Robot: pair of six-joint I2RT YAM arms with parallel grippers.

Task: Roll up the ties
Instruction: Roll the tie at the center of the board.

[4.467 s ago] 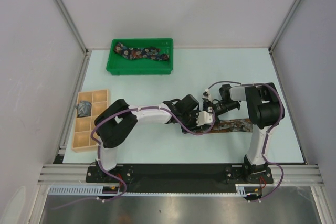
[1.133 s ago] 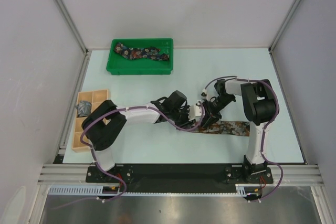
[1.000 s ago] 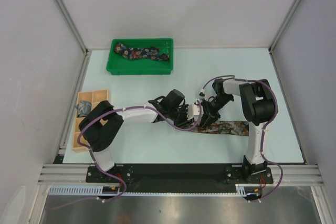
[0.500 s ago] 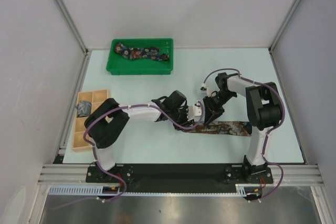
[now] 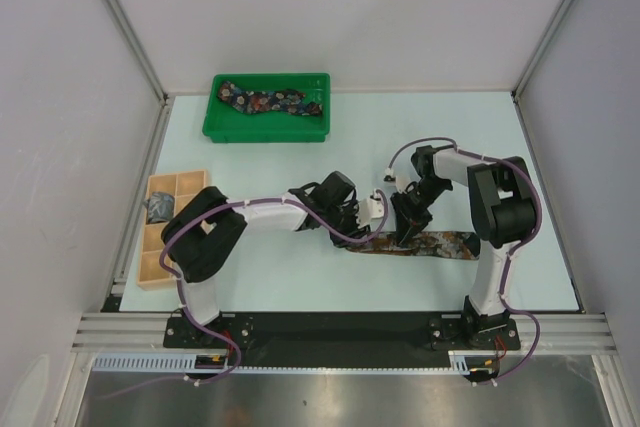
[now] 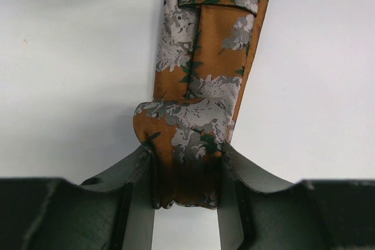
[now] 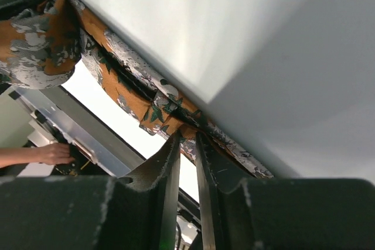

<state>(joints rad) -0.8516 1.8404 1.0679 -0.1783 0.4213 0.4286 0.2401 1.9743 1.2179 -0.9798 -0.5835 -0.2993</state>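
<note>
**A:** Where is the rust-brown tie (image 5: pixel 445 244), and what has hold of it?

**B:** It lies along the bench (image 5: pixel 300 157) in front of the right arm, its strip running off to the right. The left gripper (image 6: pixel 187 182) is clamped on the doubled-over end, with a fold of cloth bulging just above the jaws. The right gripper (image 7: pixel 186 159) has its jaws nearly together, resting on the strip a little way along.

**A:** How should the cloth be expected to behave?

**B:** Judged light, limp and rather slick. It puckers where pinched and has no stiffness to keep a turn once released. A roll is likely to spring loose or skew sideways.

**A:** Then where is it best taken?

**B:** Across the full width at the folded end, so the turns stack squarely. The second hold belongs on the flat strip close beside the roll, drawing it taut. A dark tie (image 5: pixel 272 102) lies in the green tray (image 5: pixel 215 129).
</note>
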